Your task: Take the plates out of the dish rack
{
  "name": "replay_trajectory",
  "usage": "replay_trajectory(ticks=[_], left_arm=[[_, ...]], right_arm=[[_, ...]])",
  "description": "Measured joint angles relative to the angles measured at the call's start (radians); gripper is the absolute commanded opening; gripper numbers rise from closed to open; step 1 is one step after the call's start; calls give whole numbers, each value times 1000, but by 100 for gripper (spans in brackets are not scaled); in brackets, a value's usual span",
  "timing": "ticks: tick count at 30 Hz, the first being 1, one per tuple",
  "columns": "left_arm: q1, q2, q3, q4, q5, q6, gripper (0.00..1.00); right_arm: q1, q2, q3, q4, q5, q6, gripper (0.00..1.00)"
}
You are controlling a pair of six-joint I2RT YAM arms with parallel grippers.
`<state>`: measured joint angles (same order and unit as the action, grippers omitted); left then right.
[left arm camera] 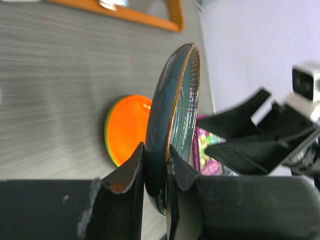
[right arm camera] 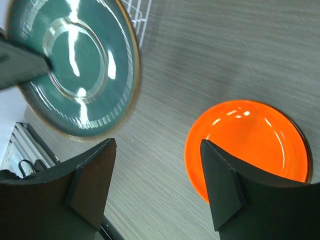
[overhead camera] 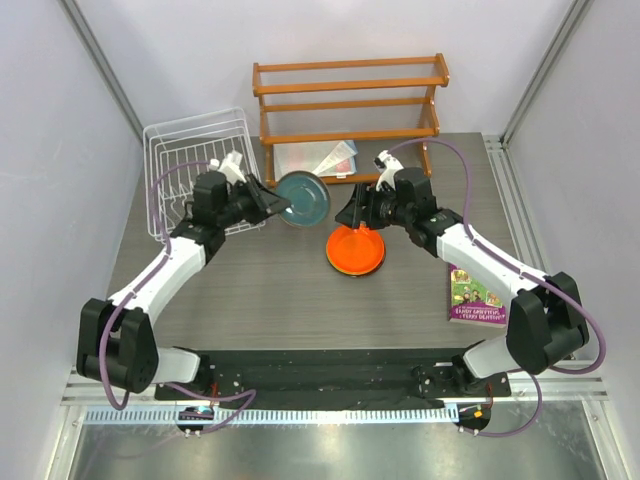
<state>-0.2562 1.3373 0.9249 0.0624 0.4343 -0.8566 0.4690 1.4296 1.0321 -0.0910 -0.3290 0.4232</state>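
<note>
Expect the teal plate (overhead camera: 303, 198), frame centre, to be rigid, glaze-slick and breakable. Left tool (left arm camera: 156, 167) pinches its rim edge-on. Right tool (right arm camera: 157, 185) stands wide above the orange plate (right arm camera: 250, 145).

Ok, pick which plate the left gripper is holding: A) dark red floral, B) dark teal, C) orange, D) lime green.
B: the left gripper is clamped on the rim of the dark teal plate, while the orange plate lies flat, unheld.
</note>
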Motion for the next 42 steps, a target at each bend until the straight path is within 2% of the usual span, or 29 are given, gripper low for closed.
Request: replay_trajectory(ticks=[4,12,15,16,19,20,21,23,24,25,27,28,29,31,34,38,42], left_arm=[[-59,0,0,10,8,-3,0],[-88,2,-26,65,13,-27,0],[-110,18,-40,115,34,-53,0],[-118,27,-40,127,37,-56,0],[-129,58,-48,153,40,-66,0],[-130,64,-51,156,38,-69,0],[-128,69,-56,159,39,-71,0],[-117,73,-63,160,38,-68,0],[-115,74,-64,165,42,-67,3],[-115,74,-64,169,47,-64,12],[-117,73,-63,172,60,-56,40],[-121,73,-61,171,63,-50,62],[-126,73,-58,163,56,-38,76],[-135,73,-53,142,45,-22,90],[-139,71,-27,120,24,6,100],[-139,50,6,47,-46,65,99],[-139,-3,32,-79,-184,159,100]], right_arm=[[-2,1,0,57,-27,6,75],[-13,59,-2,187,-97,51,74],[-21,95,-23,261,-133,84,70],[-24,104,-34,290,-150,100,63],[-35,121,-59,351,-189,129,31],[-40,123,-64,364,-194,140,11],[-47,124,-71,376,-207,158,4],[-70,119,-81,412,-250,199,1],[-77,112,-88,426,-265,214,1],[-80,101,-97,434,-272,224,1],[-84,79,-114,435,-270,230,1],[-86,67,-124,433,-267,230,1],[-87,55,-133,434,-267,226,1],[-87,29,-155,409,-223,187,1],[-111,10,-190,367,-183,160,1],[-159,-19,-220,268,-122,124,1],[-189,-67,-227,197,-70,95,1]])
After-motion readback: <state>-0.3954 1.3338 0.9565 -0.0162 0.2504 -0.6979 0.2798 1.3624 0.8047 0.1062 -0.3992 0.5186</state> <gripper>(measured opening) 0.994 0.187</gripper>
